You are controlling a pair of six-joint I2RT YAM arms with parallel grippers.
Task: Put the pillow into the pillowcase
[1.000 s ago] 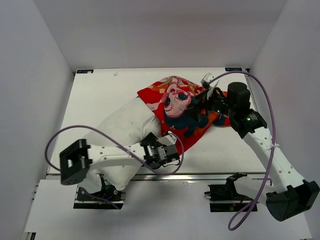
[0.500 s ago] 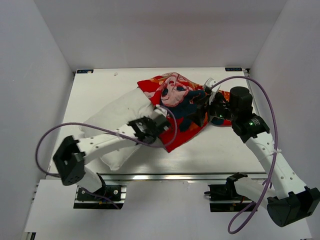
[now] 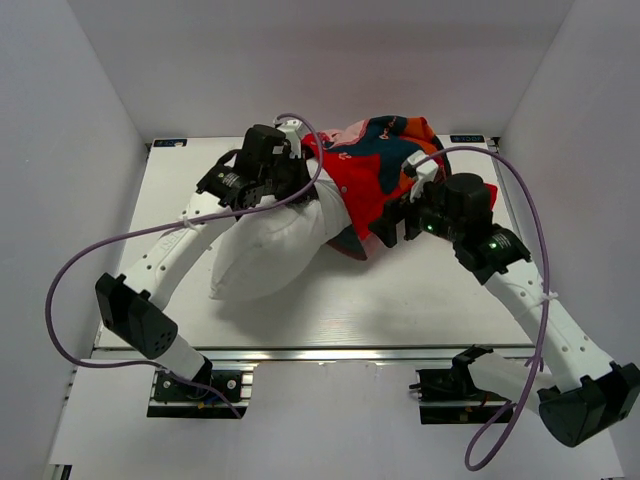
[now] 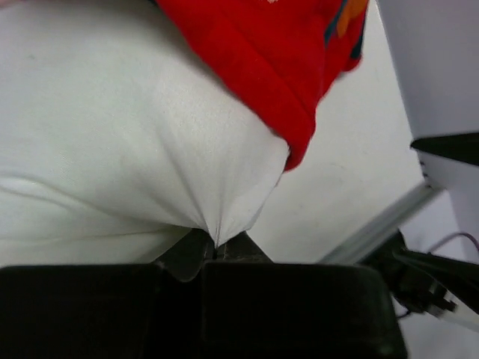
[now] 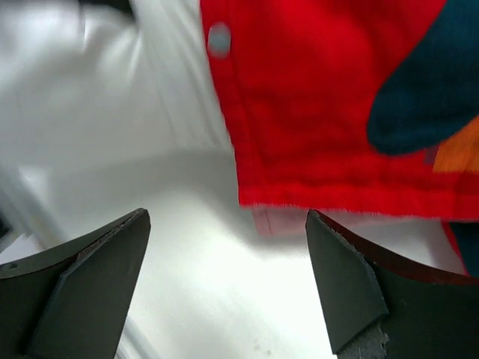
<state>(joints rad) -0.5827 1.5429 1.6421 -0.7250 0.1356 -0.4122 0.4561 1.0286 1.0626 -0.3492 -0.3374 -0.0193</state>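
Observation:
The white pillow (image 3: 268, 252) hangs tilted from the back of the table, its lower end near the front left. My left gripper (image 3: 298, 178) is raised there, shut on a pinched corner of the pillow (image 4: 150, 134), whose fabric gathers into the closed jaws of the left gripper (image 4: 216, 247). The red pillowcase (image 3: 378, 178) covers the pillow's upper end and drapes to the right; its hem (image 4: 269, 82) crosses the pillow. My right gripper (image 3: 393, 222) stands open just beside the pillowcase's lower edge (image 5: 329, 112), with nothing between the fingers of the right gripper (image 5: 224, 258).
White walls (image 3: 80, 150) close in the table (image 3: 420, 300) on the left, back and right. A metal rail (image 3: 320, 352) runs along the front edge. Purple cables (image 3: 530, 200) loop over both arms.
My left gripper has shut on the pillow's corner and swung from the front edge up to the back, lifting pillow and pillowcase. The right gripper stayed open, shifting slightly.

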